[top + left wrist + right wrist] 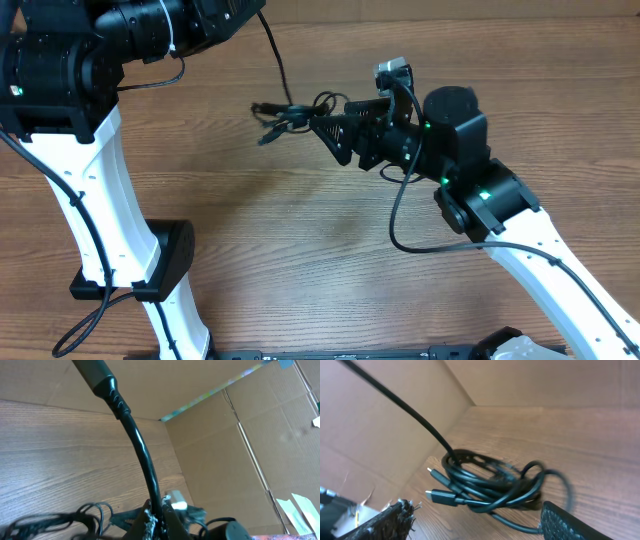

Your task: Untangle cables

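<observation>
At upper left the left gripper point(238, 10) hides its jaws, so its grip cannot be told, yet one taut black strand point(275, 55) descends to the tangled bundle of thin black cables point(290, 112) at centre, where the right gripper point(335, 135) gapes empty; pulling could cinch the knot.

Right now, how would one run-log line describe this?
left hand: shut on one cable | right hand: open, at tangled bundle | untangling: not done

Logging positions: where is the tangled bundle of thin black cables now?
Overhead view: the tangled bundle of thin black cables hangs upper-centre above the wooden table, at the tips of the right gripper's fingers.
</observation>
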### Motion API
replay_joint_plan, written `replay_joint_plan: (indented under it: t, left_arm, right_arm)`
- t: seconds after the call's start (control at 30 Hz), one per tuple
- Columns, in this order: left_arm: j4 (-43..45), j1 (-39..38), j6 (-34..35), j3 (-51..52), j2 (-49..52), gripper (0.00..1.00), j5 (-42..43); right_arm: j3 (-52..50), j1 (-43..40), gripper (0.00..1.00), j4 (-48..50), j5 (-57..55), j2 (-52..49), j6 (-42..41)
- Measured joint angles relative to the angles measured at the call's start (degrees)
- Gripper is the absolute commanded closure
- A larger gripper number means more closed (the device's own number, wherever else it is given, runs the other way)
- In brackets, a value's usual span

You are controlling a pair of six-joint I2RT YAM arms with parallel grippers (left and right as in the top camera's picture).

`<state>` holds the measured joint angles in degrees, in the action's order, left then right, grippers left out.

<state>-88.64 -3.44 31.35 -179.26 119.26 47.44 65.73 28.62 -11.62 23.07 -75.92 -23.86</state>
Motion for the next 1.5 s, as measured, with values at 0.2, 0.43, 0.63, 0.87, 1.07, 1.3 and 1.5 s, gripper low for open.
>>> replay_joint_plan:
  t: [0.2,0.43,0.63,0.87,1.07,1.3,1.5]
  left_arm:
    - [-0.09,0.00,-0.02,0.00,0.00,0.96,-0.02]
    - [-0.09,0.00,-0.17,0.00,0.00,0.96,-0.15]
    - [-0.09,0.00,-0.20,0.00,0.00,0.96,-0.15]
    - [-0.09,0.00,-0.20,0.00,0.00,0.96,-0.26]
    - [-0.09,0.00,-0.22,0.00,0.00,0.96,-2.86]
    - [-0.09,0.00,-0.22,0.00,0.00,0.96,-4.39]
    - [-0.13,0.00,-0.22,0.00,0.00,0.96,-5.22]
  right_arm:
    - [0.00,0.02,0.20,0.07,-5.49,-1.29,-7.89]
    - [0.00,0.02,0.26,0.04,-8.28,-1.29,-12.79]
    - [0.00,0.02,0.27,0.07,-8.57,-1.64,-15.19]
    - [0.00,0.02,0.52,-1.66,-8.35,-3.37,-16.74]
    - [0.00,0.02,0.73,-1.73,-8.17,-3.48,-17.81]
    - [0.00,0.02,0.60,-1.77,-8.15,-3.48,-18.51]
    - [0.00,0.02,0.61,-2.16,-7.85,-4.55,-19.61]
